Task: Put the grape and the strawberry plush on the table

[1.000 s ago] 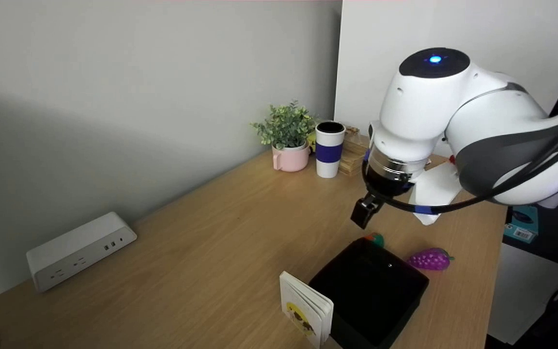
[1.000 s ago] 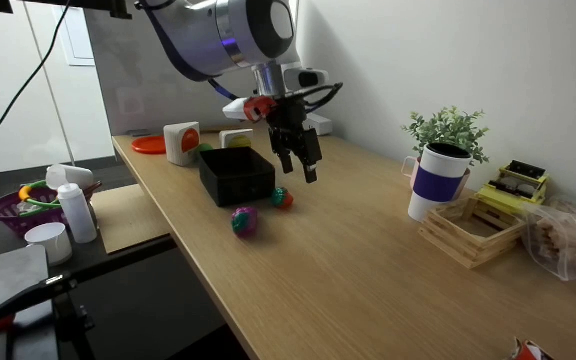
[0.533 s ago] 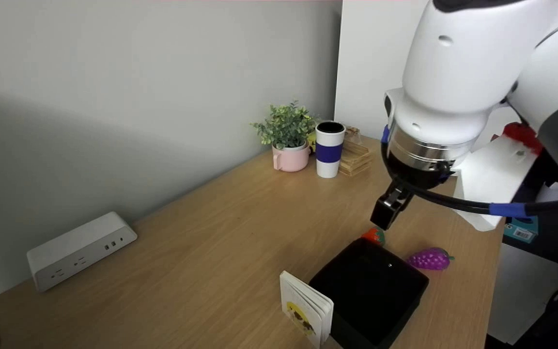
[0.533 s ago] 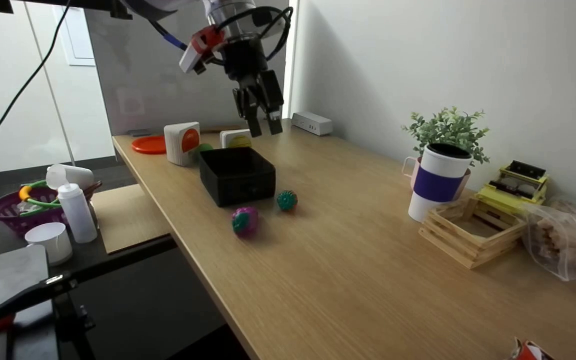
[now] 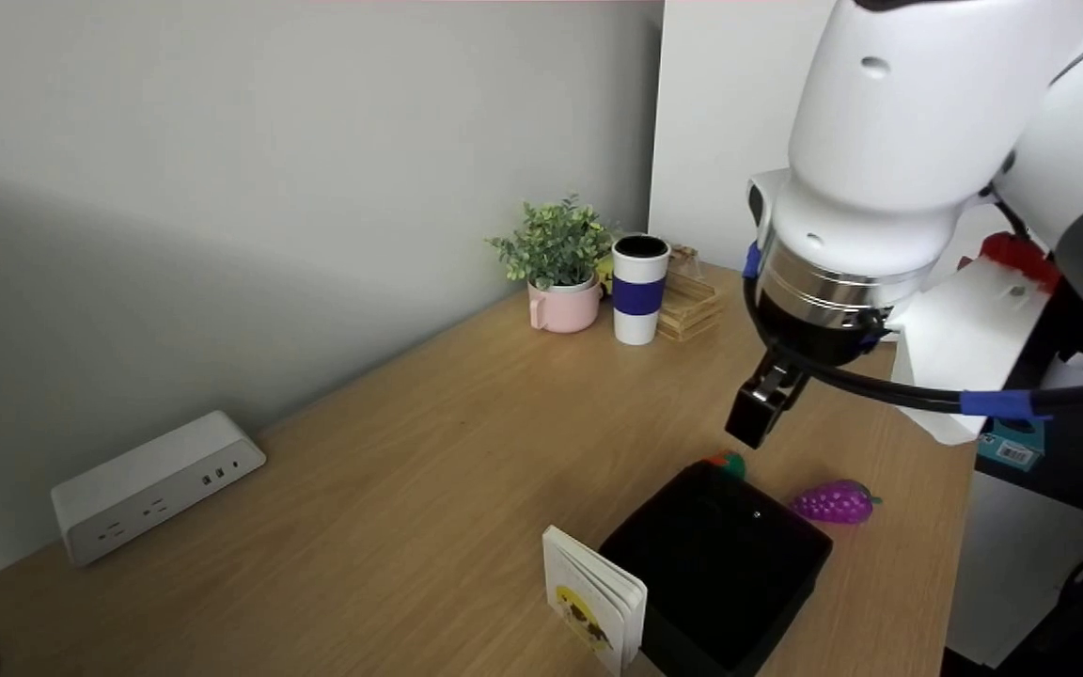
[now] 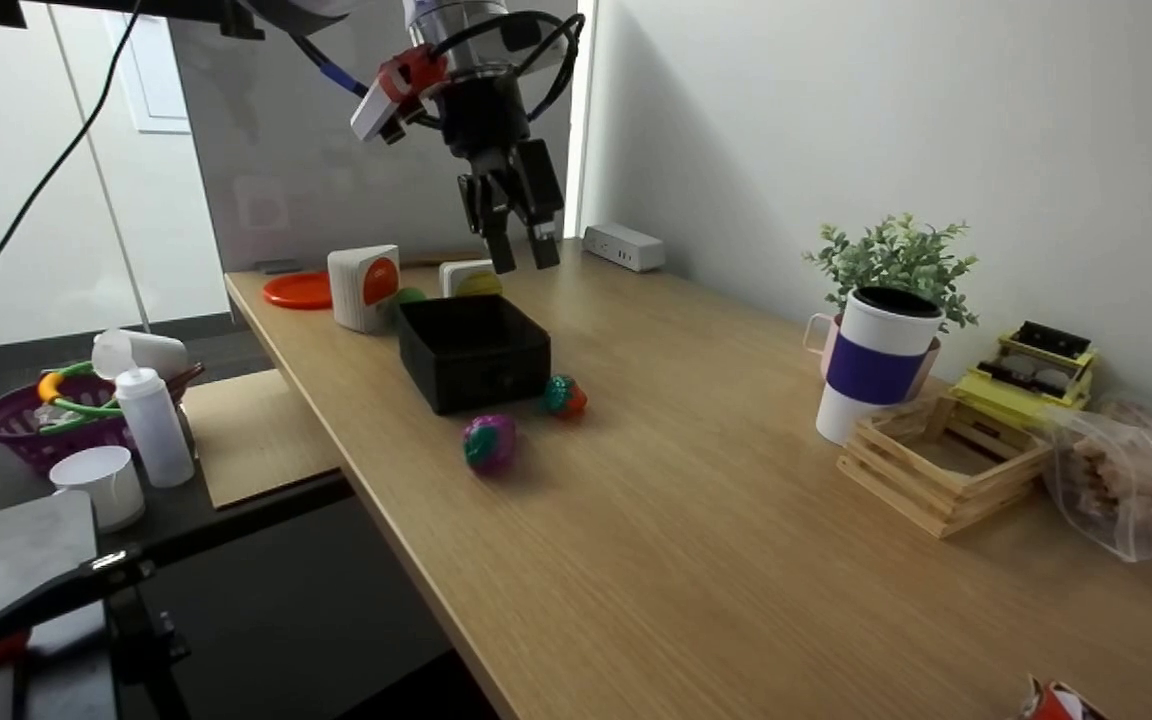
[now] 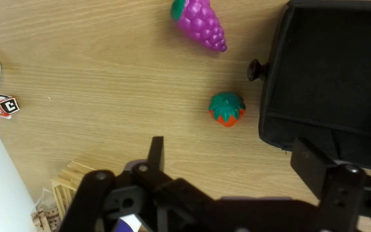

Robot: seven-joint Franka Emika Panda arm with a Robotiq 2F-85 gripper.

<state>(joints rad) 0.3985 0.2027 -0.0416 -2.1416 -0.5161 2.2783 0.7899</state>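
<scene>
The gripper is hanging in the air above the table, its jaws standing well spread. The strawberry plush is sitting on the table just beside the black tray, showing its green leafy top and some red. The grape is lying on the table as well, near the same tray, and in the wrist view its narrow tip is pointing toward the tray's knob. Over by the wall, I'm seeing a dark-banded white tumbler standing beside a potted plant, with a wooden crate resting close by
</scene>
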